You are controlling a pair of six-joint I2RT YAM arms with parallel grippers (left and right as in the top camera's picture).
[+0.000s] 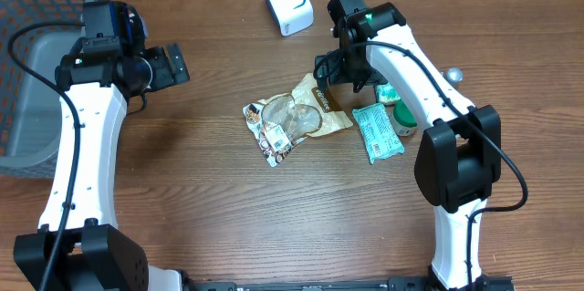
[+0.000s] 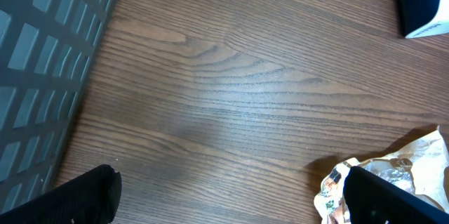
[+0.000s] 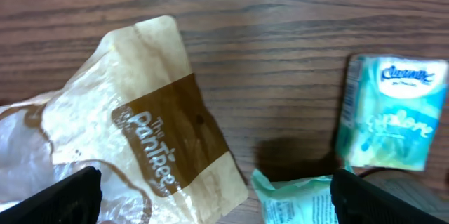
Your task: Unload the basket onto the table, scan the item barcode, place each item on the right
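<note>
A white barcode scanner [image 1: 288, 2] stands at the back of the table; its dark face shows in the left wrist view [image 2: 424, 3]. A brown and clear snack bag [image 1: 297, 118] lies flat mid-table. My right gripper [image 1: 342, 67] hangs open just above the bag's brown end [image 3: 154, 133], with nothing between its fingers [image 3: 63, 196]. A green packet [image 1: 378, 131] and a pale blue tissue pack [image 3: 393, 112] lie to the bag's right. My left gripper [image 1: 173, 65] is open and empty over bare wood, left of the bag [image 2: 414, 157].
A grey mesh basket [image 1: 27, 99] stands at the table's left edge, close to my left arm. A small silver knob [image 1: 453, 75] lies to the right of the right arm. A round item [image 1: 406, 127] sits half hidden beside the green packet.
</note>
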